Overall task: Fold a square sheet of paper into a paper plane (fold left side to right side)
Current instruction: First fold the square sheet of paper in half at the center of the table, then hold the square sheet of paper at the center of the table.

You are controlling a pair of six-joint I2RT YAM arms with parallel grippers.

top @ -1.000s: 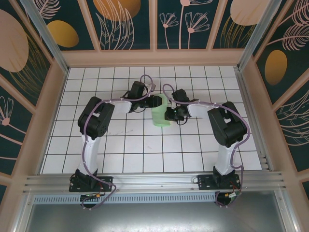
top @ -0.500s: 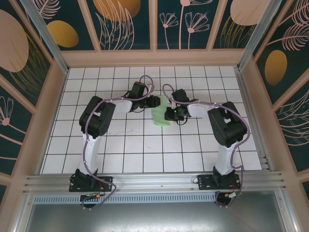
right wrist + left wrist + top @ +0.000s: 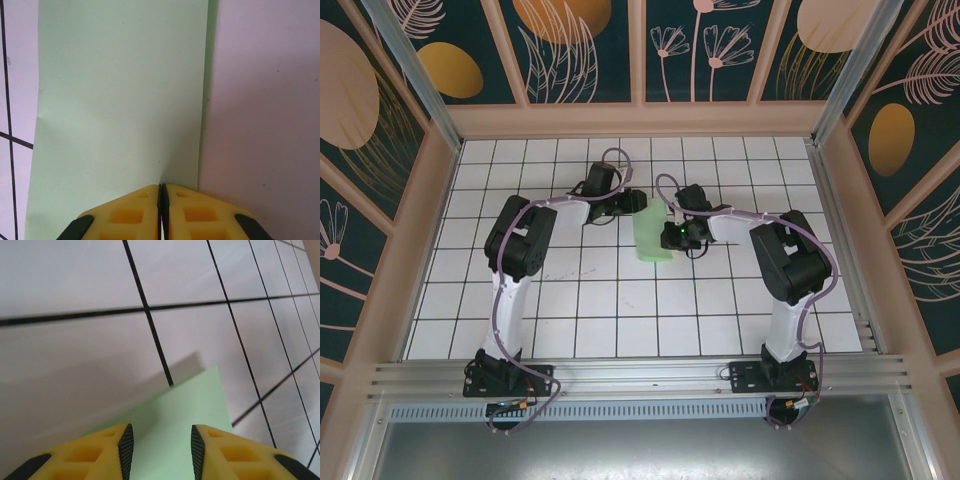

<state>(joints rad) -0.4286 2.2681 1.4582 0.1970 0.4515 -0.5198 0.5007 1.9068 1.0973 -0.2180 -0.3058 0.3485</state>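
Now left hand [image 3: 159, 440] pulled back to paper [image 3: 120, 90] corner; right hand [image 3: 161, 192] stays shut.

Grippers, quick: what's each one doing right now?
Left gripper: open, at a corner of the paper, gripping nothing.
Right gripper: shut at the paper's edge; grip cannot be told.

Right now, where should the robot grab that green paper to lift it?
Probably its far-left corner, approached low from the left. The folded green paper is partly raised off the tiled table, so a free corner can be pinched, and the open left hand is poised over that one. The right hand, shut, rests near the right edge.
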